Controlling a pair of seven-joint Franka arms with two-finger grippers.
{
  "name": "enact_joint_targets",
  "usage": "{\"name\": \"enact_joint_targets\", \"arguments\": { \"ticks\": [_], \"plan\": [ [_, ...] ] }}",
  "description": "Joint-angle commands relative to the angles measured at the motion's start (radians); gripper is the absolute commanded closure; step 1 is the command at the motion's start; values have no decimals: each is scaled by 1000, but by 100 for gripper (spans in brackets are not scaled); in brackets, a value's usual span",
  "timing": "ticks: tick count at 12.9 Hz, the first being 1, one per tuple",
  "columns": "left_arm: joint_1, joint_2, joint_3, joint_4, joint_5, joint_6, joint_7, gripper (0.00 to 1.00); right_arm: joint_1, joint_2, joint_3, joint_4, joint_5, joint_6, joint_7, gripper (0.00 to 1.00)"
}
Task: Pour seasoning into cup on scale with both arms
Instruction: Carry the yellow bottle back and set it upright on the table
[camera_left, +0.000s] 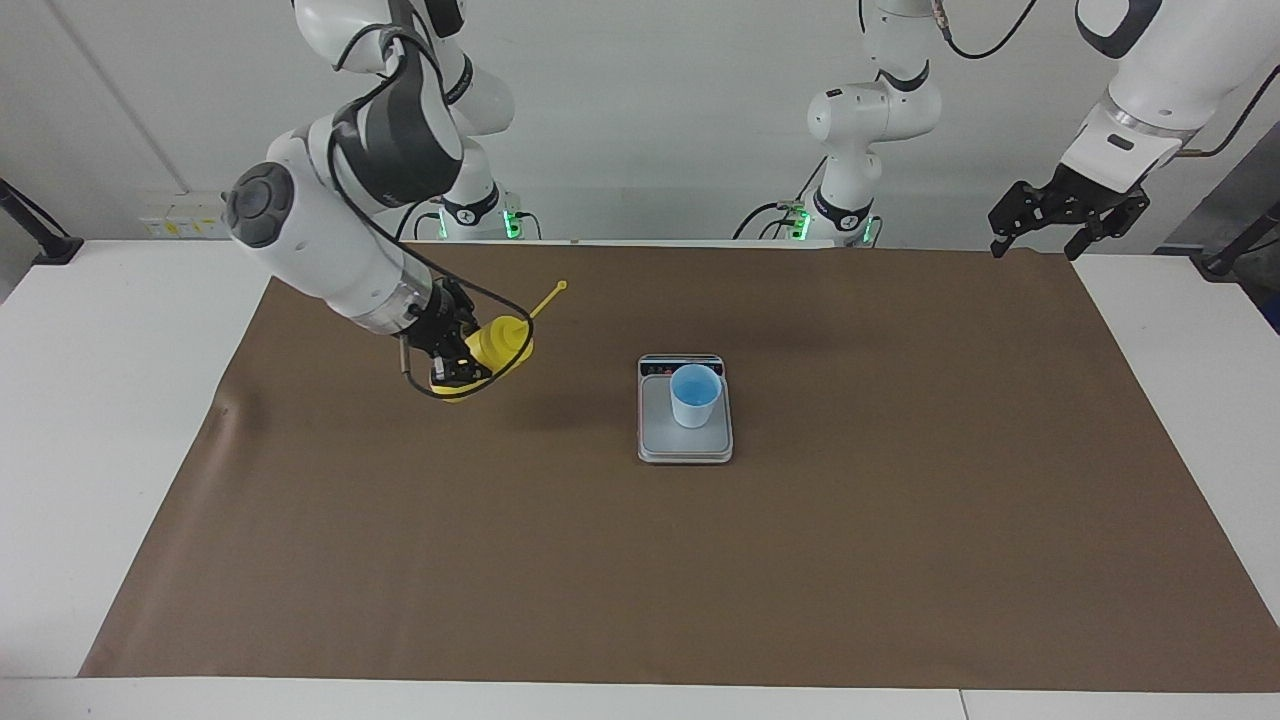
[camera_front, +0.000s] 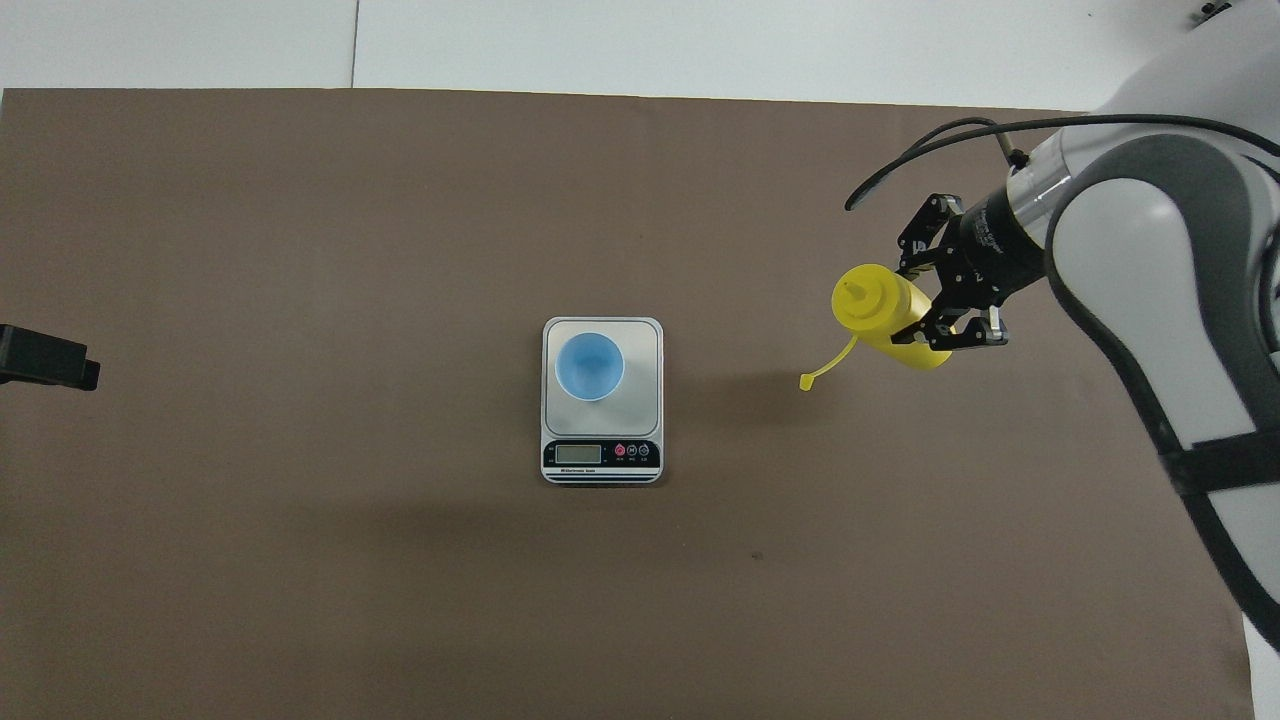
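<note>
A: Where is the scale (camera_left: 685, 420) in all this?

B: It lies in the middle of the brown mat (camera_left: 900, 520) that covers the tabletop (camera_left: 110, 420), with its dark display strip on the edge nearer to the robots. The light blue cup (camera_left: 695, 395) stands upright on the weighing plate, toward the end away from the display.

A: And the seasoning bottle (camera_left: 500, 345)?

B: The right claw (camera_left: 455, 365) has it clamped around the yellow body, up in the air over the mat, well apart from the scale and toward the right arm's end of the tabletop. The bottle is tilted, its conical nozzle pointing toward the scale, and the thin cap strap (camera_left: 548, 298) sticks out loose from the neck with the cap at its tip.

A: Is anything touching the scale apart from the cup?

B: Only the cup rests on it. The bottle's shadow falls on the mat between the bottle and the scale.

A: What about the left claw (camera_left: 1068, 215)?

B: It hangs high, well apart from the scale, over the edge of the mat at the left arm's end. Its fingers are spread and hold nothing; that arm waits.
</note>
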Motion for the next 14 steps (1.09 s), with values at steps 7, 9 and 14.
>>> {"name": "enact_joint_targets", "arguments": {
  "ticks": [7, 9, 14],
  "plan": [
    [8, -30, -4, -29, -7, 0, -5, 0, -253, -176, 14, -463, 479, 192, -345, 100],
    [8, -30, -4, -29, -7, 0, -5, 0, -274, -193, 10, -549, 557, 199, -473, 100],
    [8, -33, -4, -33, -7, -15, -5, 0, -316, -190, 8, -684, 636, 261, -682, 100]
  ]
}}
